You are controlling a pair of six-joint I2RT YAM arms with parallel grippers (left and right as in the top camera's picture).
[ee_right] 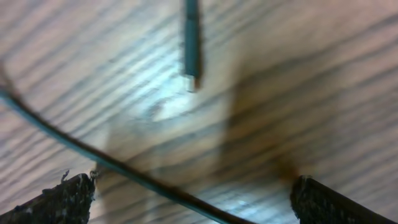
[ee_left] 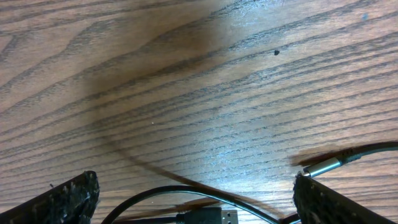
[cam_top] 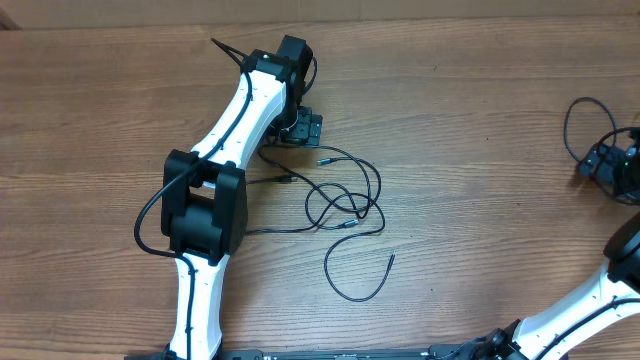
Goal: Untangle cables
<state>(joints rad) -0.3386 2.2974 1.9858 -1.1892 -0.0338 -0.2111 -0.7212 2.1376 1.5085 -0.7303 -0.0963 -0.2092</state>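
Sprawling over the middle of the wooden bench (cam_top: 480,60) lie the cables (cam_top: 345,200): thin black cords in loose, overlapping loops, with one long tail curling off toward the near edge. I count four small plug ends in that heap, but where the cords cross I cannot tell how many separate ones there are. A second, smaller loop of cord (cam_top: 580,125) sits well apart at the far right edge, with the right claw at its foot. That makes two groups of cord and two arms.

The left claw (cam_top: 300,128) hangs at the upper left rim of the middle heap, right where the cords begin. Seen from its wrist, its two fingertips (ee_left: 68,199) stand wide apart and grip nothing. A cord runs low across the gap, a flat metal plug (ee_left: 214,218) lies between the tips, and a round silver plug (ee_left: 323,167) lies just beside one of them.

The right claw (cam_top: 625,165), half cut off by the picture's edge, is right at the small loop; I cannot tell whether they touch. Its wrist view is blurred, yet it shows the claw spread wide and empty-handed over a slanting cord (ee_right: 93,158) and a plug end (ee_right: 191,43).
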